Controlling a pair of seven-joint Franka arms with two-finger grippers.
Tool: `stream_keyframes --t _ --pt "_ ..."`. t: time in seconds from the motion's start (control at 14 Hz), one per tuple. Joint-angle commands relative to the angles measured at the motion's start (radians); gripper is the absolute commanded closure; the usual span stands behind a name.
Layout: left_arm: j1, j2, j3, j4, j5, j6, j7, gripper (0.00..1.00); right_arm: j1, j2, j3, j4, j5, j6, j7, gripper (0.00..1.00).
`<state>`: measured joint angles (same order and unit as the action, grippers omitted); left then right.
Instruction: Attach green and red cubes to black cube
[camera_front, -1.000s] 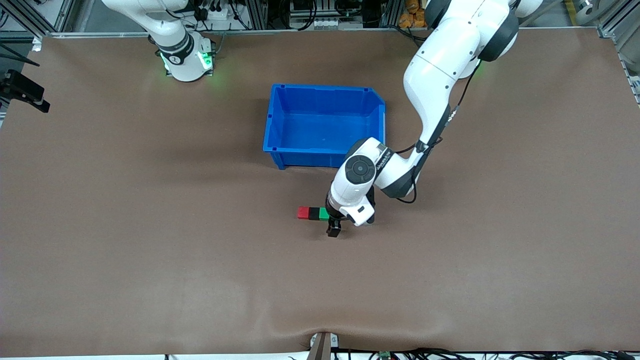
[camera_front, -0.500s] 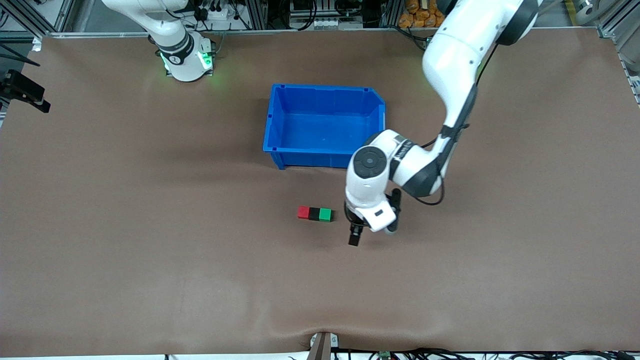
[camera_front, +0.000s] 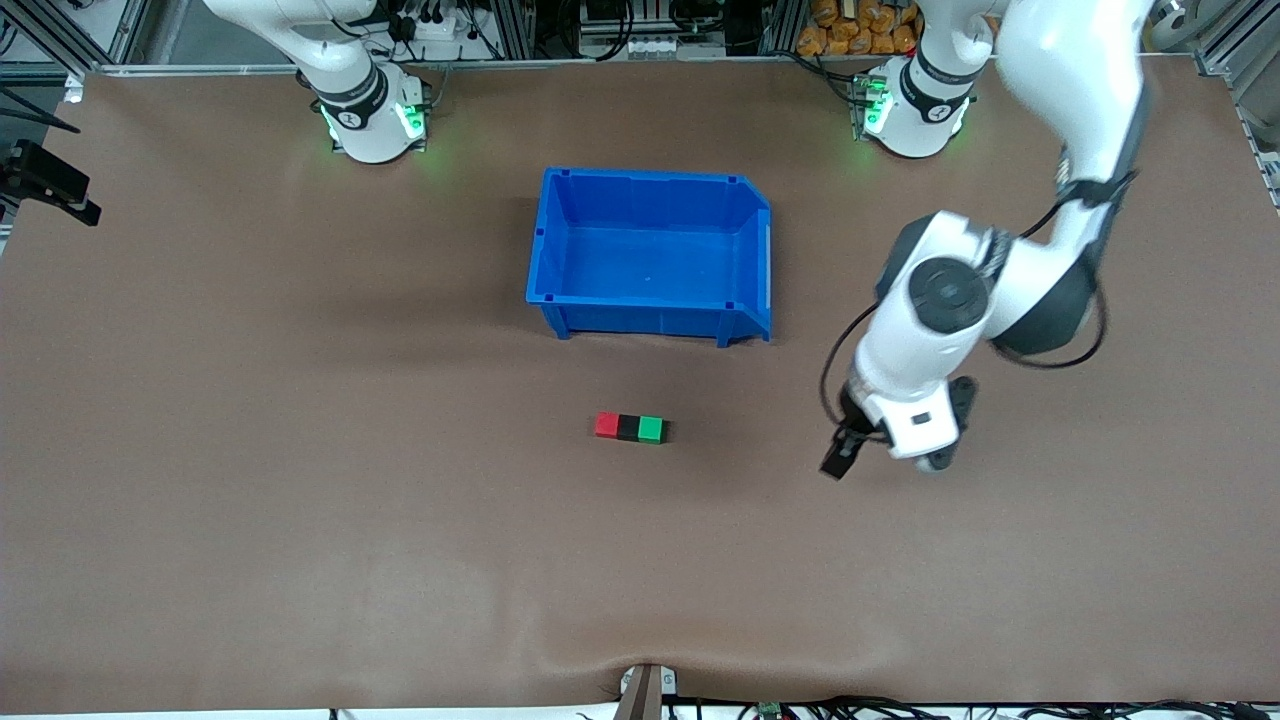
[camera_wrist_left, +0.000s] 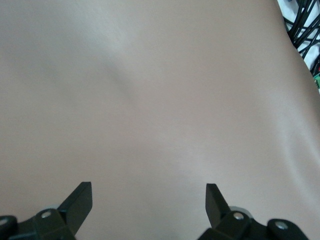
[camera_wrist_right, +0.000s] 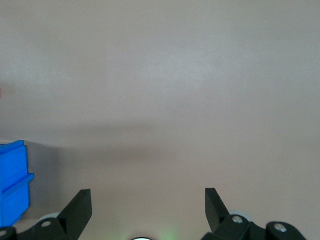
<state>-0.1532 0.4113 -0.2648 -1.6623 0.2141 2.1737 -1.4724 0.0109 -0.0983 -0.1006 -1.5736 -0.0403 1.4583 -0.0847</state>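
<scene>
Red cube (camera_front: 606, 425), black cube (camera_front: 628, 427) and green cube (camera_front: 651, 429) sit joined in 1 row; task looks complete. Left gripper (camera_front: 838, 458) hangs wide open and empty over bare table (camera_front: 300, 500); right gripper (camera_wrist_right: 147, 200), also spread and empty, waits.

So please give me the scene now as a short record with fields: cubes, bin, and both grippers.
cubes: red cube, black cube and green cube touch in one row, black in the middle
bin: blue bin, nothing visible inside, farther from the front camera than the row
left gripper: open, empty, over bare table
right gripper: open, empty, arm waits
</scene>
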Motion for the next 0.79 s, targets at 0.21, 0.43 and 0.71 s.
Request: stream_keyframes --t 0.21,0.43,0.71 --pt "0.155 -0.216 -0.039 -0.205 -0.027 0.008 0.366 0.00 0.001 0.008 -0.004 0.020 0.011 -0.013 -0.003 0.00" --pt "0.204 -0.226 -0.039 -0.203 -0.065 -0.058 0.569 0.00 0.000 0.008 -0.004 0.020 0.011 -0.013 -0.001 0.00" --pt "0.325 -0.278 -0.039 -0.194 -0.140 -0.190 1.000 0.00 0.000 0.015 -0.004 0.021 0.011 -0.013 -0.001 0.00"
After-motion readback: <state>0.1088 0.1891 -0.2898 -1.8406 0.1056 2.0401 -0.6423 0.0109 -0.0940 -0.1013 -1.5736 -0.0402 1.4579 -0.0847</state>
